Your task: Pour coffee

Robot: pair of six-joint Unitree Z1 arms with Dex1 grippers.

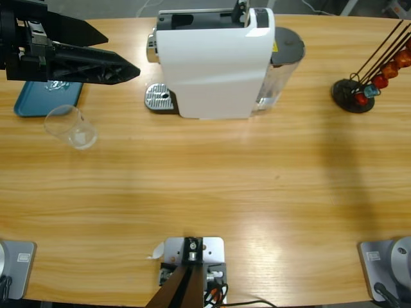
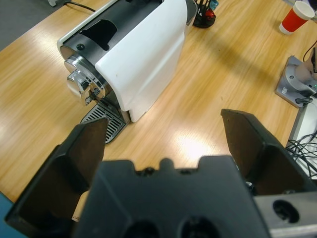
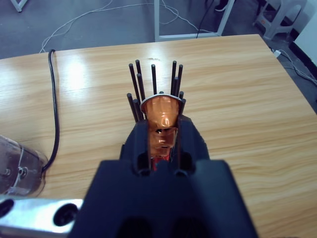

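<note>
Capsule first, coffee later.
Right tool (image 3: pixel 161 133) pinches a light, crushable orange capsule (image 3: pixel 160 116) by its sides; left tool (image 2: pixel 163 144) hangs spread near the coffee machine (image 2: pixel 130 59).

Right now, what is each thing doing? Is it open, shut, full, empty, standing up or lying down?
Left claw: open, holding nothing.
Right claw: shut on an orange capsule.
Glass tumbler: standing upright on the table, looks empty.
Coffee machine: upright, nothing on its drip tray.
Capsule rack: upright, capsules in it.
Teal tray: flat on the table.
</note>
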